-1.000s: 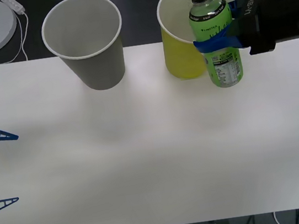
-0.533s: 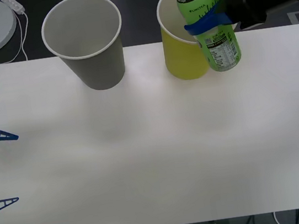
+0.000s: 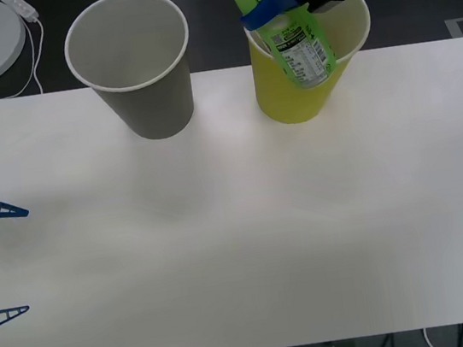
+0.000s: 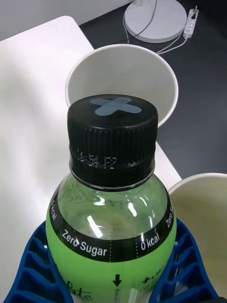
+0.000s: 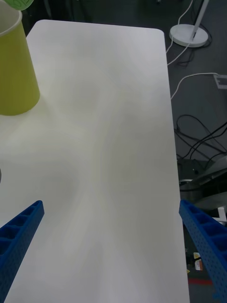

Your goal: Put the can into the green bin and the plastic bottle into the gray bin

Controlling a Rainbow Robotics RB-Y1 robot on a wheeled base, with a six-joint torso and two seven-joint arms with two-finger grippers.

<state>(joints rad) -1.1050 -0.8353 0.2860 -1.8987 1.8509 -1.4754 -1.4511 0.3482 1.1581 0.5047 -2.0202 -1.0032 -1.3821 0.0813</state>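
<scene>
A: Quick one, where's the plastic bottle [image 3: 283, 19]?

B: Lifted off the desk [image 3: 239, 224], clamped at its middle between the blue fingers of the right gripper [image 3: 270, 8]. It hangs tilted over the green bin [image 3: 290, 96], cap leaning toward the gray bin [image 3: 142, 91].

A: Wrong cup, isn't it?

B: Just on the way, I'd guess. Both bins stand at the desk's far edge, gray toward the far-left corner, green right of the middle. The wrist camera looks past the black cap straight at the gray bin's mouth [image 4: 122, 75], so the carry looks aimed there.

A: Why so high?

B: Probably to clear the rims; the bottle's base is above the green rim, not inside as far as I can tell.

A: Left arm?

B: The left gripper [image 5: 111, 236] is parked at the desk's left edge, fingers spread wide, nothing between them.

A: The can?

B: Can't spot one on the desk.
</scene>
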